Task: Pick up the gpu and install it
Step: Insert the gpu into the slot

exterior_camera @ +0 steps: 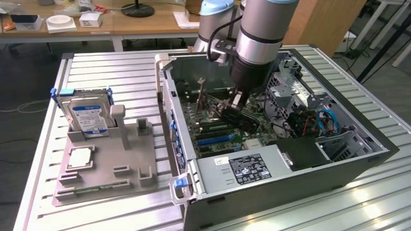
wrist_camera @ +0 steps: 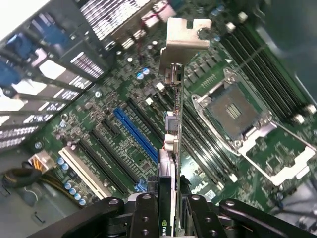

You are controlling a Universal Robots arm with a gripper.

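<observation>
Computer case [exterior_camera: 359, 159]: laid on its side with the panel off, and entered by the arm.
Motherboard [wrist_camera: 124, 163]: exposed below the card; its blue slot [wrist_camera: 134, 133] is seen empty.
Gripper [wrist_camera: 171, 199]: clamped on the gpu [wrist_camera: 172, 134], which is held inside the case over the board.
Progress: the pick-up is judged done; seating is left, and slot contact cannot be told.
Gpu axis: the card is seen edge-on, its long axis is run away from the fingers, and the metal bracket [wrist_camera: 185, 42] is carried at the far end.

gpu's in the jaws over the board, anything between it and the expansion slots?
Nothing visible. The gpu hangs edge-on in the gripper above the motherboard; the blue slot and the black slots beside it look bare. The cables lie off to the side.
</observation>
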